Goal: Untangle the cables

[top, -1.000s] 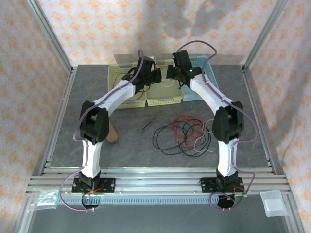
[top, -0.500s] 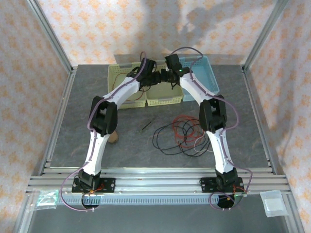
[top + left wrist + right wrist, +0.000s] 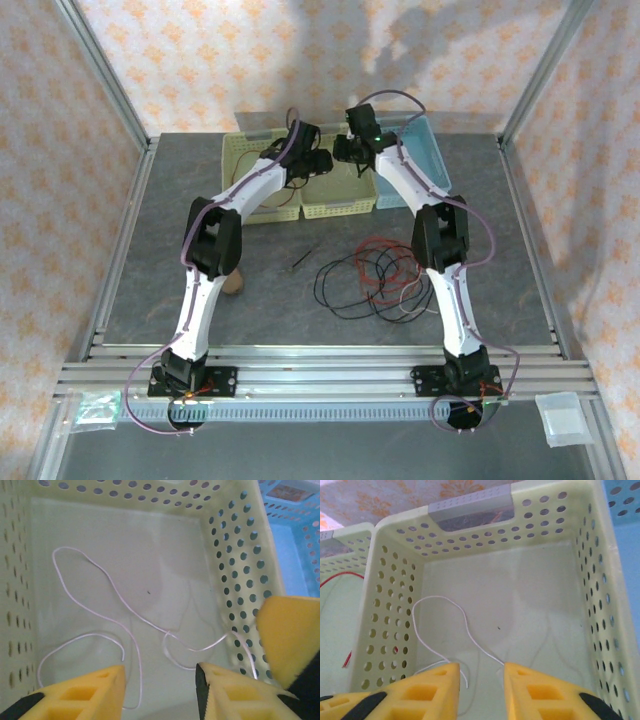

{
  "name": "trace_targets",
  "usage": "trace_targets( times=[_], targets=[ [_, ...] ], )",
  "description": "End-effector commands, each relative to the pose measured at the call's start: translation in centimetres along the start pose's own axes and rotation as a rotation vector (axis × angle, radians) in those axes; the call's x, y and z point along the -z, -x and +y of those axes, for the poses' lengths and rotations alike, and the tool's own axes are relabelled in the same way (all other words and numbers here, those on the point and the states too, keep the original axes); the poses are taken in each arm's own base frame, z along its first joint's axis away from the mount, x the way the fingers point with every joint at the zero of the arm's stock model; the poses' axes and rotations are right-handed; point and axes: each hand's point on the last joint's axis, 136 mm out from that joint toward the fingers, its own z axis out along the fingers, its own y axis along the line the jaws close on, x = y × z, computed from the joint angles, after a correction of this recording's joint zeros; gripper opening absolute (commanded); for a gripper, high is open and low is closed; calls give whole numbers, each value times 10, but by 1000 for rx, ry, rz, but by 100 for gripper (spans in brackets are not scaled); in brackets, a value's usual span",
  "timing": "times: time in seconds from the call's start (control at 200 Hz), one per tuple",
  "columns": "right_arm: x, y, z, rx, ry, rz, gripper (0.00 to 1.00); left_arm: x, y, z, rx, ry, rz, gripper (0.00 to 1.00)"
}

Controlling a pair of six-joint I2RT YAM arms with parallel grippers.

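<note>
White cable [image 3: 165, 631] lies loose on the floor of the middle yellow basket [image 3: 335, 205], in a couple of slack loops, touching neither gripper as far as we can tell. We read this step as the drop-off being done.

Left gripper [image 3: 159, 680] has its yellow fingers apart with nothing between them. Right gripper [image 3: 481, 672] shows a narrower gap, also empty; one cable end runs just under it, so we call it let go.

To do this well, we judge both should lift straight up and clear the perforated walls before swinging away. No closing here, or a finger may catch a loop and drag it back out. Next comes the tangle [image 3: 380, 275] of red, black and pale strands on the table [image 3: 520, 220], near the right arm's lower link. We'd pick an outer strand there, not the knot's middle.

Pose: both arms reach forward, elbows bowed outward, and the wrists meet over the basket, close to each other, fingers pointing down into it.
</note>
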Motion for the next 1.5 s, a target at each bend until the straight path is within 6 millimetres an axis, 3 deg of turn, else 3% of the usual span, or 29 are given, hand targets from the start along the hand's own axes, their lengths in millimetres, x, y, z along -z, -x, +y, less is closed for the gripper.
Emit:
trace_targets(
  times=[0.0,0.155,0.295,0.446,0.486,0.606,0.701,0.861,1.071,1.307,1.497],
  targets=[
    [35,30,13,4,31,-66,32,26,26,-12,-3,-18,-68,43],
    [58,48,19,28,44,-107,32,53,40,-10,-11,7,-141,39],
    [90,54,23,47,48,-120,32,90,48,-24,-41,-41,-204,41],
    [126,36,20,17,73,-141,29,123,31,-32,-123,-38,-230,42],
    [138,31,20,-2,92,-162,27,144,33,-35,-143,-25,-270,42],
    [164,16,16,-54,120,-192,26,163,27,-24,-164,32,-299,42],
    [180,-3,6,-88,110,-199,26,173,14,-29,-175,9,-299,43],
    [205,-39,-19,-160,62,-217,26,176,-17,-41,-238,11,-253,43],
    [236,-90,-30,-288,58,-190,26,176,-71,-51,-307,5,-168,42],
    [238,-154,-55,-306,-69,-26,27,160,-142,-60,-333,-27,-50,41],
    [224,-198,-47,-268,-81,140,26,146,-188,-49,-313,-29,43,41]
  ],
)
